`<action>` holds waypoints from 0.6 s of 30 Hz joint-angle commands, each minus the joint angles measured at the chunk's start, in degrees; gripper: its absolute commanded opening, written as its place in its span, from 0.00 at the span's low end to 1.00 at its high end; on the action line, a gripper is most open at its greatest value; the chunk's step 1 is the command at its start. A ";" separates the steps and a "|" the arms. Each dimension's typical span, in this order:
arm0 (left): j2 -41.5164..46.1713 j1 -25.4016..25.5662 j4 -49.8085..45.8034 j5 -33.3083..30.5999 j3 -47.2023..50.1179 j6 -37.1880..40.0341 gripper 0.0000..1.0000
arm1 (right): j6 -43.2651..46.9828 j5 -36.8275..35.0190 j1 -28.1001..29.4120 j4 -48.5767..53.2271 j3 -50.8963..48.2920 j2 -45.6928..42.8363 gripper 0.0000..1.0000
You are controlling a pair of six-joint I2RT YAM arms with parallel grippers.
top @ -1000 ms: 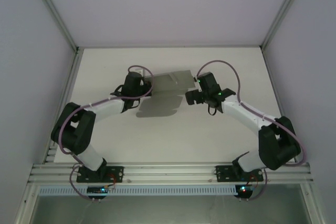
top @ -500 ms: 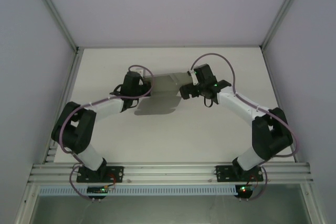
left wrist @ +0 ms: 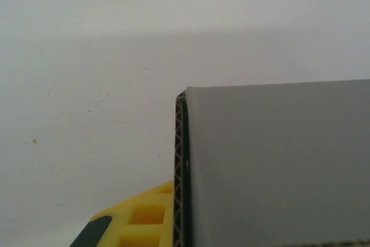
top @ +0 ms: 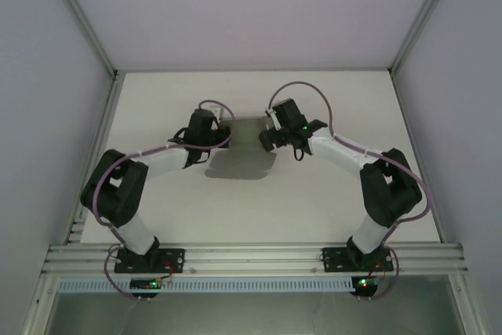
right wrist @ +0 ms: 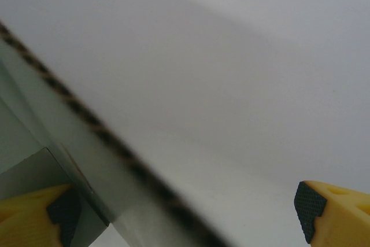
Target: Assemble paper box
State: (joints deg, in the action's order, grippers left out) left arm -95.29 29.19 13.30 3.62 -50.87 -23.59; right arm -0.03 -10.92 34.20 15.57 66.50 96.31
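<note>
Over the white table (top: pixel 157 209) the grey paper box (top: pixel 249 127) hangs as a half-folded sheet, not a box yet, with the left gripper (top: pixel 223 131) pinching one edge and the right gripper (top: pixel 265 140) wide open at the other edge.

The paper box (top: pixel 245 148) lies in the middle of the bench (top: pixel 329 202), a bit toward the back. The left end effector (top: pixel 216 136) is at the box's left side, and the box's edge is inside it. The right end effector (top: pixel 267 138) is at the box's right side. There, the box's edge runs between its two fingers (right wrist: pixel 326 215). The arms come in from the front, one on each side.
</note>
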 commanded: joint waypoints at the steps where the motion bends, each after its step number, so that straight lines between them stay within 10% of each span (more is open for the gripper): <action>1: 0.56 1.55 2.62 4.88 -2.83 -2.22 0.00 | 1.11 -8.11 3.07 -3.70 1.33 3.18 0.98; 11: 0.36 1.22 -0.19 1.38 -3.32 -3.30 0.00 | -1.93 -13.01 4.46 -3.83 2.14 0.57 0.98; 18: 1.25 0.24 0.21 1.05 -1.73 -3.14 0.00 | -2.00 7.27 -2.03 -0.42 -6.61 -15.13 0.98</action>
State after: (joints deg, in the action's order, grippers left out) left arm -95.48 29.36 11.94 2.55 -51.72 -26.00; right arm -0.64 -14.85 35.22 13.82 62.15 87.48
